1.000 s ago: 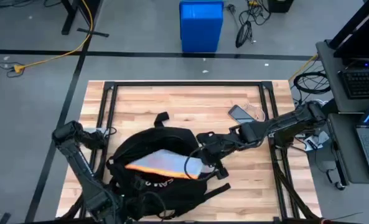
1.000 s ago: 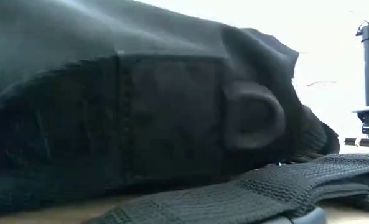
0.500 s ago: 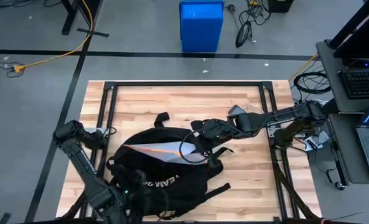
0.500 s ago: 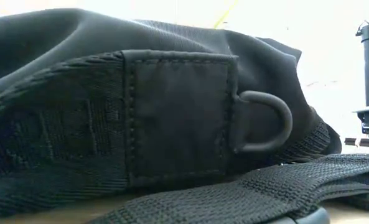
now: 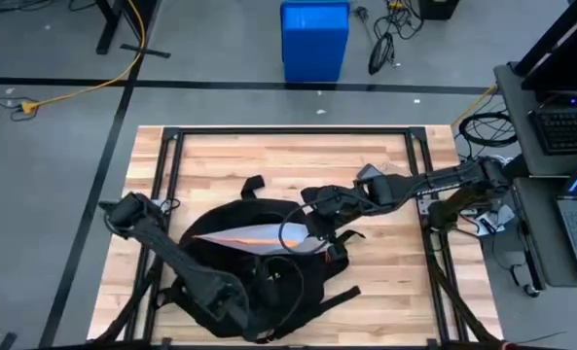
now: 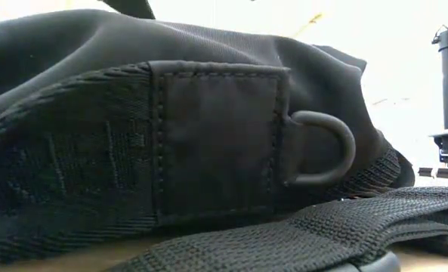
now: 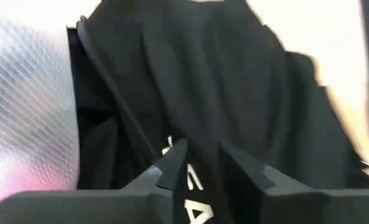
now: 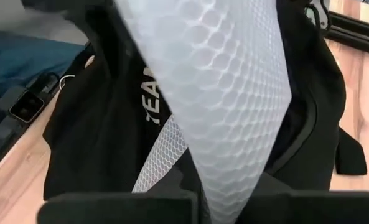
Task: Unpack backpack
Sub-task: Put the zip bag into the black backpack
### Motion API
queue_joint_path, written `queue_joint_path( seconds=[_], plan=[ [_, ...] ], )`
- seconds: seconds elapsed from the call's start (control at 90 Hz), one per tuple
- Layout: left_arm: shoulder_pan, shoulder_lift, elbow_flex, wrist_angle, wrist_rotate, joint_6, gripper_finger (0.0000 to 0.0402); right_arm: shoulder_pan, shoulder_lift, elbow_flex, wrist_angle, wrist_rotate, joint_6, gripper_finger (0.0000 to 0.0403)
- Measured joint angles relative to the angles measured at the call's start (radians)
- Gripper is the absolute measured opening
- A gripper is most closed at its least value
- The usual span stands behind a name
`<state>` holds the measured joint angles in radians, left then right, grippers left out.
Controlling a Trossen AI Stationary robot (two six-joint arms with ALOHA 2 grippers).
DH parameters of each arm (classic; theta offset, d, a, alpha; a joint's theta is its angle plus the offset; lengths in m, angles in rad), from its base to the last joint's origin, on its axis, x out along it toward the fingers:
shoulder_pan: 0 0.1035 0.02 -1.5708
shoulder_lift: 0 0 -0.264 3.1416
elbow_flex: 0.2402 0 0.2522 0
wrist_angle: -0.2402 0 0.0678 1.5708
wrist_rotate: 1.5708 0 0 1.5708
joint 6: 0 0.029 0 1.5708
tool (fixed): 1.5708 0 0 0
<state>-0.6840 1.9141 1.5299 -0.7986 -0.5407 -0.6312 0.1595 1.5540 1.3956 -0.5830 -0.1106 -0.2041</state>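
The black backpack (image 5: 239,277) lies on the wooden table near its front edge and fills the low view (image 6: 133,136); its white lettering (image 8: 152,102) shows in the right wrist view. A white honeycomb-padded packet (image 5: 239,234) sticks out of its opening. My right gripper (image 5: 309,231) is shut on the packet's right end. My left gripper (image 5: 262,292) hovers open over the backpack's lettered front (image 7: 190,205). I cannot tell whether it touches the fabric. My right gripper pinches the packet's end (image 8: 224,186) between its two fingers, coming from the table's right side and slanting down. The packet stretches away from the fingers toward the backpack's opening, where its far part stays inside.
A phone (image 5: 376,177) lies on the table at the far right. Black frame rails (image 5: 288,131) run along the table's edges. A backpack strap (image 6: 322,234) and a D-ring (image 6: 322,147) lie close to the front edge. Bare wood lies to the right of the backpack.
My right gripper has moved toward the far edge with the packet, drawing it along the backpack's opening. My left arm has swung toward the table's right, bringing its gripper over the backpack's front. The backpack's top has sagged and shifted.
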Motion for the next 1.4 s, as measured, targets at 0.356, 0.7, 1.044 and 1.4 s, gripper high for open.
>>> queue_joint_path(
  seconds=[0.356, 0.7, 1.044, 1.4],
  plan=[
    [0.092, 0.164, 0.000, 0.014, 0.064, -0.186, 0.0161, -0.002, 0.000, 0.000, -0.074, 0.004, 0.000, 0.0004],
    [0.121, 0.254, 0.006, 0.123, 0.101, -0.127, 0.0106, 0.007, -0.002, 0.000, -0.131, 0.000, -0.026, 0.0004],
    [0.103, 0.231, 0.032, 0.120, 0.076, -0.172, 0.0002, 0.012, -0.011, 0.000, -0.191, 0.000, -0.026, 0.0004],
    [0.005, 0.104, 0.048, 0.114, -0.073, -0.164, 0.0000, 0.010, -0.035, 0.000, -0.208, 0.000, -0.036, 0.0004]
  ],
)
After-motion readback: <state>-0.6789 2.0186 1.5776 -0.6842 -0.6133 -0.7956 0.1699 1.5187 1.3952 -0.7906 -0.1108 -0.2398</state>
